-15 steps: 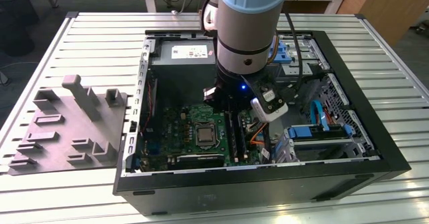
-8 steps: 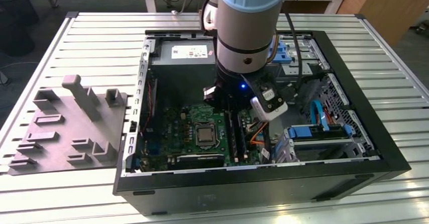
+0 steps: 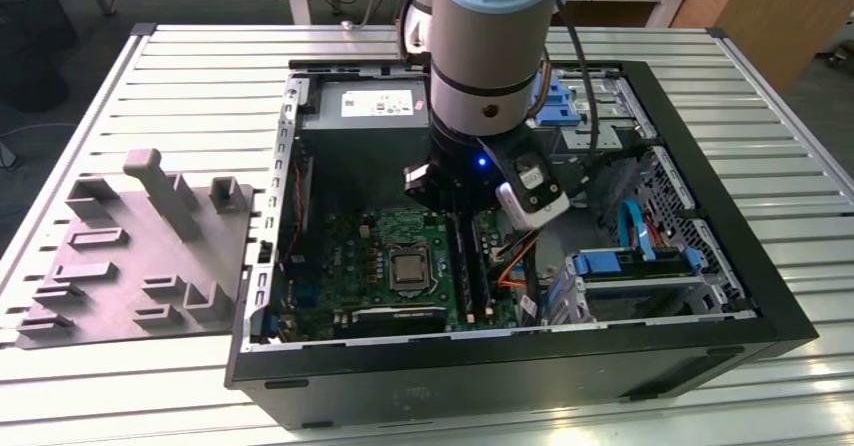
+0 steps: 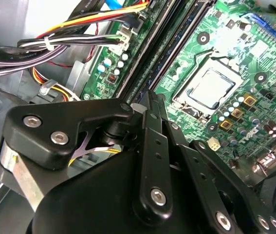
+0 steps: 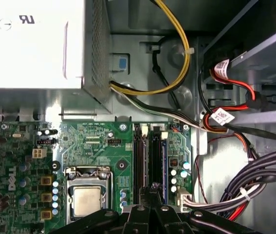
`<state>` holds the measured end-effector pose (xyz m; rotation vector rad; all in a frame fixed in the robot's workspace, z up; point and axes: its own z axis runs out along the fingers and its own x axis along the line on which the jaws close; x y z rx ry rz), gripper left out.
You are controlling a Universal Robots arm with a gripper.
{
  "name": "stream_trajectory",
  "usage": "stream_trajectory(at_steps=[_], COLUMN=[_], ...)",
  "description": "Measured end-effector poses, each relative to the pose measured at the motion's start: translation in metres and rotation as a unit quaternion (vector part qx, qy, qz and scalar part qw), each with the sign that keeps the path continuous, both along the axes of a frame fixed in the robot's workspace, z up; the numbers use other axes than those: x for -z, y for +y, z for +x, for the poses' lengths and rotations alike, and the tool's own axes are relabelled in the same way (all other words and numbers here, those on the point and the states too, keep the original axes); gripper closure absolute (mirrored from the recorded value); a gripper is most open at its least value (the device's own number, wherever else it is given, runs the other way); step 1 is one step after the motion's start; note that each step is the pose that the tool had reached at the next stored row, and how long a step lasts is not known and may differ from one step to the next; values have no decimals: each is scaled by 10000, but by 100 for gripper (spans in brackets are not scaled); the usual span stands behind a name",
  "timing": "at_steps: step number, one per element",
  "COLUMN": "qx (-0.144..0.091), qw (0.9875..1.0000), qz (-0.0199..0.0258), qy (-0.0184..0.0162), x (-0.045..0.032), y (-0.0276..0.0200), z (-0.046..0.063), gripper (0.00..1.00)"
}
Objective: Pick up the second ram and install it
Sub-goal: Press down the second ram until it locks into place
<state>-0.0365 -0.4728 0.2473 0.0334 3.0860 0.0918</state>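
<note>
Gripper (image 5: 150,192) is down inside the PC case (image 3: 747,296), over the memory slots (image 5: 147,156) beside the CPU socket (image 5: 86,197). Fingers look pinched together; can't tell if they hold the second ram, which I can't make out.

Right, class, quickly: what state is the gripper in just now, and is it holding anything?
Gripper: down over the memory slots on the motherboard; it is shut; whether it is holding anything cannot be told.

Even overhead light; glare on motherboard (image 4: 225,39) in second wrist view; case (image 3: 334,166) interior shadowed; near claw (image 4: 150,105) sharp.
</note>
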Motion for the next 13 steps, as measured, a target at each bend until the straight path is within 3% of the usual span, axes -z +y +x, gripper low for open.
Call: stream_trajectory(at_steps=[4, 13], qx=[1, 2], qw=[10000, 10000], qz=[-80, -87], qy=[0, 0], x=[7, 39], y=[12, 119], z=[0, 0], gripper=[89, 89])
